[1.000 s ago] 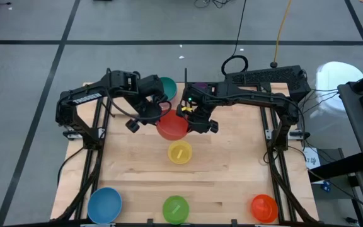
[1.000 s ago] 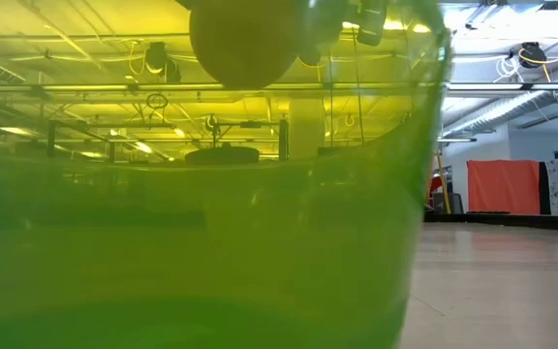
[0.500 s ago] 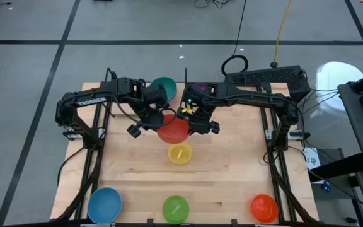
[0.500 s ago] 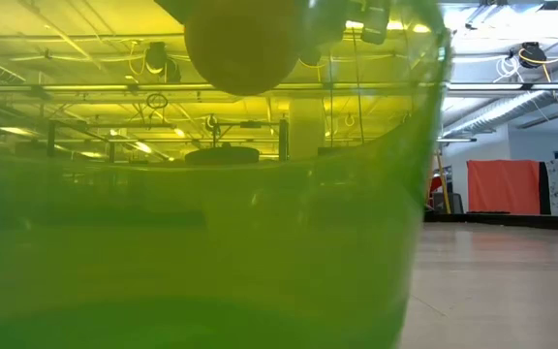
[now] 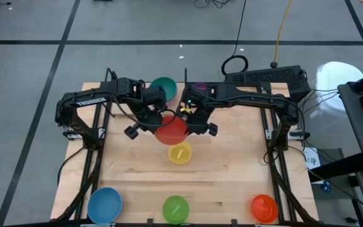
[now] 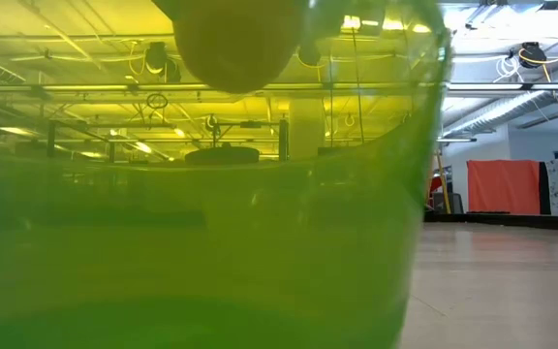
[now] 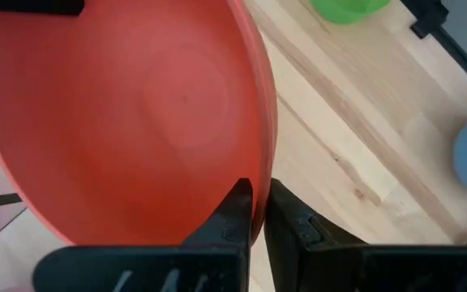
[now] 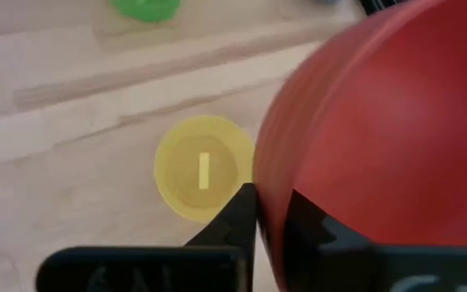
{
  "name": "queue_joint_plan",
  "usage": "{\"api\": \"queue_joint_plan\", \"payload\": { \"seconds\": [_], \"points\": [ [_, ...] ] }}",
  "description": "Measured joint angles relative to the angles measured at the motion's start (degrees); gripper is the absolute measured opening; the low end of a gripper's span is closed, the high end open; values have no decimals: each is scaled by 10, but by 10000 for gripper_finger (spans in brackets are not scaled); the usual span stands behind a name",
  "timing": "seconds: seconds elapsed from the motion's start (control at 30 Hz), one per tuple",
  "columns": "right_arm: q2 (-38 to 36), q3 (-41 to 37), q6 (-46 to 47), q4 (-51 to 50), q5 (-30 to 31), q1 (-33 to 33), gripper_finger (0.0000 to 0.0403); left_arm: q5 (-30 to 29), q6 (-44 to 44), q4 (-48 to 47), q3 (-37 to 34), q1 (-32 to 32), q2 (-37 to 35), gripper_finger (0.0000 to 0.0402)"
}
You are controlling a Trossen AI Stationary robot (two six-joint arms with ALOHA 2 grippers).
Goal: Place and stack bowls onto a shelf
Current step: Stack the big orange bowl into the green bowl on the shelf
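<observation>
— Left gripper point(image 7: 254, 212)? 
— Pinched on the rim of the red bowl point(image 5: 171, 130), above mid-table.
— Right gripper point(image 8: 271, 212)?
— Clamped on the same bowl's opposite rim.
— Beyond that?
— Yellow bowl point(image 5: 180, 153) just nearer; teal bowl point(image 5: 164, 87) far, probably by the shelf point(image 5: 185, 76); blue bowl point(image 5: 104, 204), green bowl point(image 5: 175, 209), orange bowl point(image 5: 264, 207) along the near edge.

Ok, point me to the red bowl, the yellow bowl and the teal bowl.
red bowl point(image 5: 171, 130), high view, middle of its inside.
yellow bowl point(image 5: 180, 153), high view, its centre.
teal bowl point(image 5: 167, 86), high view, visible inside, beside the left arm.
</observation>
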Motion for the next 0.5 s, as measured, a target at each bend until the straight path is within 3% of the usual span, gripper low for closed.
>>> {"api": "queue_joint_plan", "payload": {
  "seconds": [0.13,0.3,0.5],
  "points": [
    [0,0,38,13,41,2,60,0,-5,-2,0,1,0,14],
    [-13,1,72,24,162,-1,106,-15,-19,0,0,0,1,11],
    [-37,1,87,35,188,-5,130,-54,-23,-4,0,1,-1,10]
  ]
}}
